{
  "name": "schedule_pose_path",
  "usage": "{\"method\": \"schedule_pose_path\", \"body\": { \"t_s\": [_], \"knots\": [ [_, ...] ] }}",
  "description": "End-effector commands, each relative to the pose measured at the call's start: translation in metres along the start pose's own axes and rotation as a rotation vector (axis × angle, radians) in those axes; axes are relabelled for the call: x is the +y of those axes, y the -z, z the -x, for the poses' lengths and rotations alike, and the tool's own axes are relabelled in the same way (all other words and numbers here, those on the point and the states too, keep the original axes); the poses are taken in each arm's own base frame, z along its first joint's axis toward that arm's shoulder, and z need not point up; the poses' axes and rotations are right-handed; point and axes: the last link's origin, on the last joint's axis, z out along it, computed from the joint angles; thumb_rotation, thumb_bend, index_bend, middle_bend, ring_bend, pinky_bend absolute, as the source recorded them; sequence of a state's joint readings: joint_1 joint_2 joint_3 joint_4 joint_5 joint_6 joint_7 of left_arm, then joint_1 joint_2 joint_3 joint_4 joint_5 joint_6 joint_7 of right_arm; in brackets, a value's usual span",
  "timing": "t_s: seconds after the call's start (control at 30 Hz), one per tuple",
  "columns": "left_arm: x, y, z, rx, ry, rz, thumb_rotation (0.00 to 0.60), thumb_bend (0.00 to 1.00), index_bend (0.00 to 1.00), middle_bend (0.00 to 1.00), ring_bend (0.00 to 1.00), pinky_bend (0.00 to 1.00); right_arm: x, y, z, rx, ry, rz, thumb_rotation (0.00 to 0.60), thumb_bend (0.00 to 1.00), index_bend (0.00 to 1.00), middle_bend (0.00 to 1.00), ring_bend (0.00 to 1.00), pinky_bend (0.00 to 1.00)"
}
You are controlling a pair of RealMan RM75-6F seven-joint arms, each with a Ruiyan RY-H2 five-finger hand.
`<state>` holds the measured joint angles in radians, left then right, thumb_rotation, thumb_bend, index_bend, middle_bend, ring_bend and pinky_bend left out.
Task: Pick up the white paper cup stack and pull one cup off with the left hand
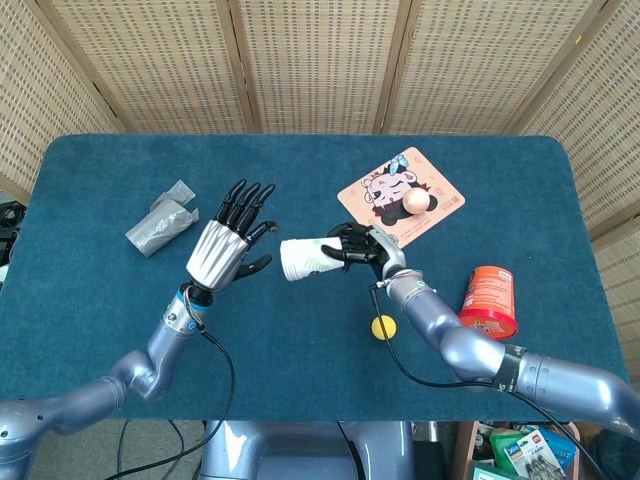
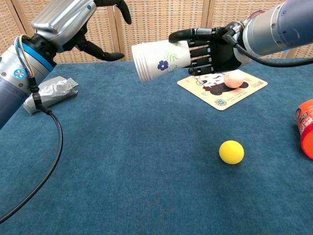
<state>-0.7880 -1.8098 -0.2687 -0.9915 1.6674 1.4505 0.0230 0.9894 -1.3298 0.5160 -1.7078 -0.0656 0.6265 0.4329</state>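
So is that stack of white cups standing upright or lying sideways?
Sideways. The white paper cup stack is held off the table by the right hand, rims pointing toward the open left hand.

Both arms are smooth, rounded tubes of blue-grey metal. The left hand [image 1: 217,249] has a ribbed silver back plate and glossy black segmented fingers [image 1: 243,199]; a bright blue ring with a small round marking sits at its wrist, and a thin black cable loops down from there. The right hand [image 2: 215,48] has black fingers and a silver back plate, with a black cable trailing beneath its silver wrist cuff.
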Motion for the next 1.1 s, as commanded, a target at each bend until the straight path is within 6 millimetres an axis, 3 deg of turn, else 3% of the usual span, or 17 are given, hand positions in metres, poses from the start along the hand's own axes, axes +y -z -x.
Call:
{"method": "schedule_pose_path", "body": {
  "t_s": [0.03,0.27,0.83,1.1],
  "knots": [
    [0.001,-0.001,0.001,0.003,-0.002,0.004,0.6,0.22,0.45,0.0,0.0,0.0,0.001,0.0,0.001,-0.001,0.006,0.002,0.6,0.52,0.55,0.58,0.48,0.69],
    [0.009,-0.006,0.006,-0.005,0.006,0.015,0.6,0.24,0.51,0.0,0.0,0.0,0.0,0.001,0.002,-0.012,0.014,0.003,0.6,0.52,0.55,0.58,0.48,0.69],
    [0.02,-0.012,0.009,0.004,0.011,0.027,0.6,0.28,0.55,0.0,0.0,0.0,0.0,0.004,0.0,-0.022,0.014,0.004,0.6,0.52,0.55,0.58,0.48,0.69],
    [0.028,-0.015,0.013,0.002,0.017,0.031,0.6,0.37,0.61,0.0,0.0,0.0,0.0,0.005,0.0,-0.029,0.014,0.004,0.6,0.52,0.55,0.58,0.48,0.69]
  ]
}}
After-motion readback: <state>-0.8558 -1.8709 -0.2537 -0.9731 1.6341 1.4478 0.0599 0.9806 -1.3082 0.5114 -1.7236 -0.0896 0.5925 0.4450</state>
